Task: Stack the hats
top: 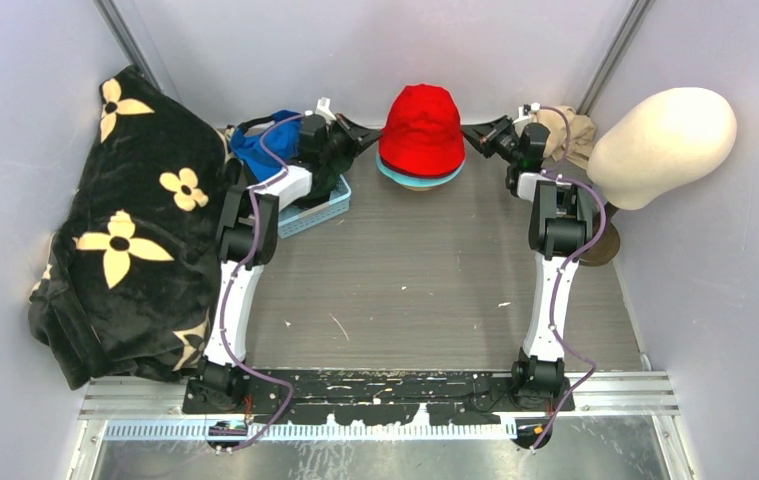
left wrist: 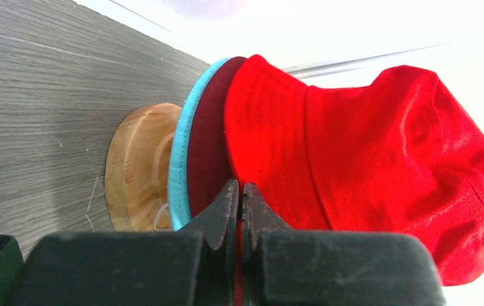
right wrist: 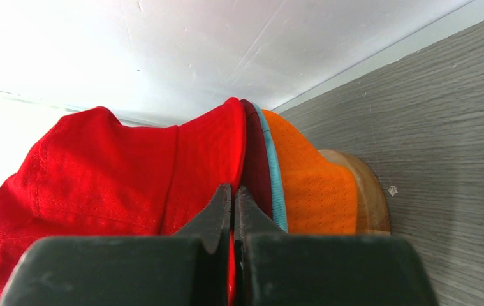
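A red bucket hat [top: 422, 127] tops a stack at the back middle of the table. Under it show a teal brim [left wrist: 178, 169] and an orange hat [right wrist: 312, 191], all on a round wooden base [left wrist: 138, 167]. My left gripper [top: 367, 136] is shut on the red hat's brim from the left, with red fabric showing between its closed jaws [left wrist: 239, 194]. From the right, my right gripper [top: 477, 133] is shut on the same brim, pinching red cloth [right wrist: 233, 197]. A blue cap [top: 255, 150] lies behind the left arm.
A light blue basket [top: 320, 212] sits under the left wrist. A black blanket with cream flowers [top: 125, 230] fills the left side. A cream head form [top: 663, 140] stands at the right, with a beige rag [top: 573, 135] behind the right gripper. Walls close in all round.
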Robot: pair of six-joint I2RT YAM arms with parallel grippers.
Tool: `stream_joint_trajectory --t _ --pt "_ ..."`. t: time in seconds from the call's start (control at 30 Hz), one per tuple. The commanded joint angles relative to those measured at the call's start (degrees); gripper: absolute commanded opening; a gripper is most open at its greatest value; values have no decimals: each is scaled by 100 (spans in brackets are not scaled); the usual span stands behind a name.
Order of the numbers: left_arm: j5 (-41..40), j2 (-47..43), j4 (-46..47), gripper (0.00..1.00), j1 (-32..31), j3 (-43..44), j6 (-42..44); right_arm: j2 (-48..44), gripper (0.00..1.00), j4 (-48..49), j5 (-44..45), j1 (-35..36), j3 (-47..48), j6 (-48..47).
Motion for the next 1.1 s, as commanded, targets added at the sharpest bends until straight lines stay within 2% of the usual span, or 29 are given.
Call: stream_joint_trajectory --t 0.0,0.17,0.23,0.3,0.37,0.43,0.6,0.7,0.83,0.97,1.07 --pt "-178 -386 -288 0 102 -324 491 -246 1 -330 268 -176 -286 -479" --pt "-151 -497 -250 1 119 -494 565 -313 1 -302 253 -176 -338 -519" --pt "-202 -579 -368 8 138 -504 672 -365 2 -319 266 -188 -354 -519" --pt "-307 -715 -665 16 152 -504 855 -430 11 -328 286 -189 -361 -532" --pt "-462 -884 -1004 25 154 -486 1076 -480 26 -325 310 -198 -376 -525" --pt "-634 -1082 -1320 29 167 -476 1316 -552 39 -225 350 -215 -465 -464" --pt "-926 -1593 -1412 31 219 -836 1504 -707 52 520 409 -275 -783 -5" --pt "-1021 -1982 -1116 31 229 -1182 1504 -750 54 854 395 -292 -869 183" --pt "-1017 -2416 -873 32 220 -1443 1520 -901 56 765 418 -287 -903 65" --pt "-738 -2602 -772 32 217 -1296 1528 -1012 58 640 432 -273 -894 -116" --pt "-346 -2549 -628 33 199 -1105 1429 -951 58 1070 384 -272 -913 155"
